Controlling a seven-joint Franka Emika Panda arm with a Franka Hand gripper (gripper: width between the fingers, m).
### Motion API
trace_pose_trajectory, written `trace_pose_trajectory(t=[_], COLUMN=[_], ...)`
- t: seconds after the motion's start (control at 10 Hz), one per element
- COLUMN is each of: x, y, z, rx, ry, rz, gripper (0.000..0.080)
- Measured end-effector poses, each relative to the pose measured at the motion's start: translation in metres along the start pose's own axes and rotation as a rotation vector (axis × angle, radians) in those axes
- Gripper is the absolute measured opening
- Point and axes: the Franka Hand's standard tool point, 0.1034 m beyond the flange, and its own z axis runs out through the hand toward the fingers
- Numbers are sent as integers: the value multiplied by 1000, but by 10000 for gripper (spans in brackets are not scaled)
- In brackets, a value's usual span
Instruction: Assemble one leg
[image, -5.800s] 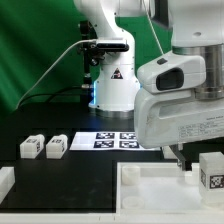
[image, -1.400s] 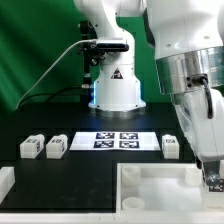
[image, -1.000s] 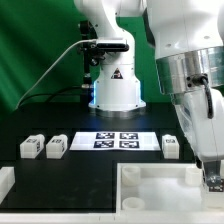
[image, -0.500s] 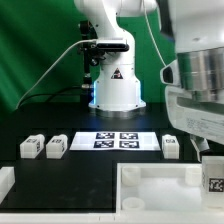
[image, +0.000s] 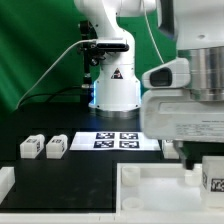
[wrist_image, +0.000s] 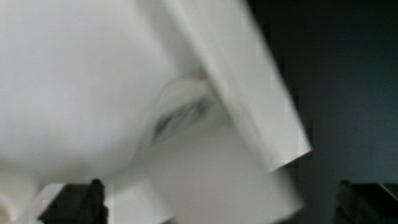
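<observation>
– Wrist and end effector have swung round since half a second ago. We now face the hand's broad white side, and the leg sits at about the same height in the exterior view.
– What do we read into that?
– We judge it a turning stroke: the leg is being twisted in at the panel, by that panel's edge on the exterior view's right. We think seating isn't finished.
– Which way does it point?
– Upright, long axis vertical, tagged face toward the exterior camera.
– And the grip?
– Our wrist view is smeared: two dark fingertips well apart, white blur between. Whether they clamp the leg we cannot tell.
– Spares?
– A spare leg and its twin lie on the tabletop beyond the panel, toward the exterior view's left.
</observation>
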Motion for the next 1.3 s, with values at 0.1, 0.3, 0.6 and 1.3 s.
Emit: trace_pose_trajectory(t=[0.1,0.3,0.6,1.3], x=[4,4,4,-5], y=[5,6,5,10], z=[2,4,4,7], rx=[-28,-28,-27,24], ry=[14,24,24,15], rz=[-155,-180,-132,935], gripper=[649,649,536,291])
